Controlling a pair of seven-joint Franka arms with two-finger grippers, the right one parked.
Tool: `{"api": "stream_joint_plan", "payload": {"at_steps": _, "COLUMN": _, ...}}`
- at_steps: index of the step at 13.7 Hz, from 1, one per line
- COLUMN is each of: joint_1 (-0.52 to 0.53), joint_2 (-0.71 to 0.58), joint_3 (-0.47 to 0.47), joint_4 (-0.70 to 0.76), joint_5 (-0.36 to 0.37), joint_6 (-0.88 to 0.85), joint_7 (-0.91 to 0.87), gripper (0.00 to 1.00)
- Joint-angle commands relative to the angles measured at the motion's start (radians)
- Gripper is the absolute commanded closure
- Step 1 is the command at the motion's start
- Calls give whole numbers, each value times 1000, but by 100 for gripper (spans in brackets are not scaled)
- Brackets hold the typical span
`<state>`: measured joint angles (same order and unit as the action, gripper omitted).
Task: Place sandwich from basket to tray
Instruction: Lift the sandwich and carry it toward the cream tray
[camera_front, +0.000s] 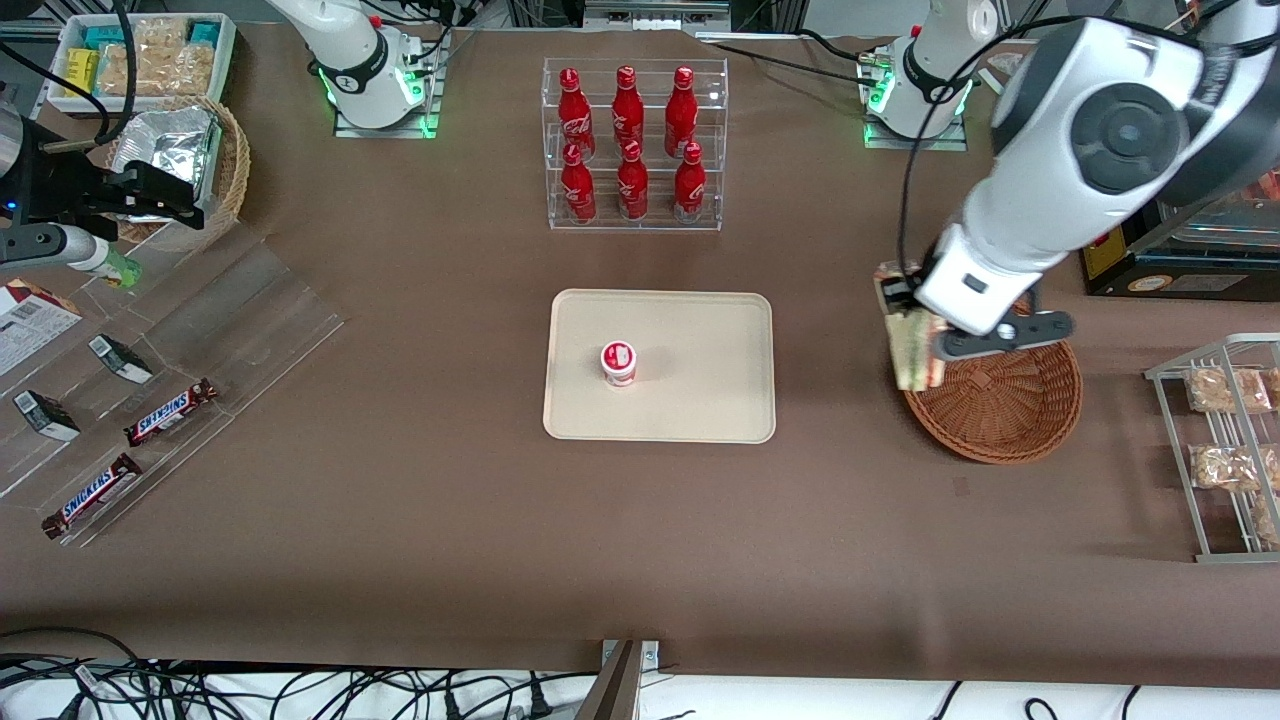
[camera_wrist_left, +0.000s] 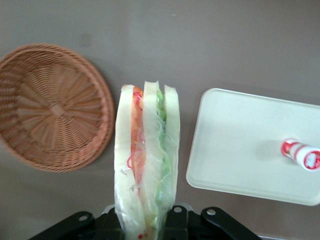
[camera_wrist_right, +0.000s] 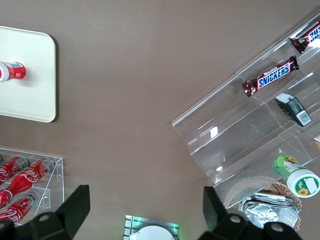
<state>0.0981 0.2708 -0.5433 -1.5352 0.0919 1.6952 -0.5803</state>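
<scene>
Sandwich (camera_wrist_left: 146, 165), one, clamped in end effector (camera_front: 915, 335) above basket (camera_front: 1010, 405) rim; one tray (camera_front: 700, 330).

This is a robot laboratory arranged like a small shop. A brown tabletop (camera_front: 400, 520) carries shop goods: a clear acrylic rack (camera_front: 634, 145) with red cola bottles (camera_front: 627, 105), a sloped clear display (camera_front: 150, 370) with Snickers bars (camera_front: 170, 412), and a wire shelf (camera_front: 1215, 450) with snack packets (camera_front: 1218, 466). Robot arm bases (camera_front: 375, 75) with green lights are bolted at the tabletop's edge, and loose black cables (camera_front: 250, 690) lie along the edge nearest the front camera.
</scene>
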Motion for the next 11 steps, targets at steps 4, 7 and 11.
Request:
{"api": "stream_joint_plan", "payload": {"at_steps": 4, "joint_1": -165, "joint_2": 119, "joint_3": -6, "joint_4": 27, "joint_5": 5, "joint_6": 105, "joint_7": 47, "gripper": 100}}
{"api": "stream_joint_plan", "payload": {"at_steps": 7, "joint_1": -219, "joint_2": 191, "joint_3": -1, "joint_4": 17, "joint_5": 12, "joint_6": 168, "joint_7": 5, "gripper": 100}}
{"api": "stream_joint_plan", "payload": {"at_steps": 11, "joint_1": -284, "joint_2": 312, "joint_3": -1, "joint_4": 1, "joint_5": 151, "joint_6": 260, "joint_7": -151, "gripper": 100}}
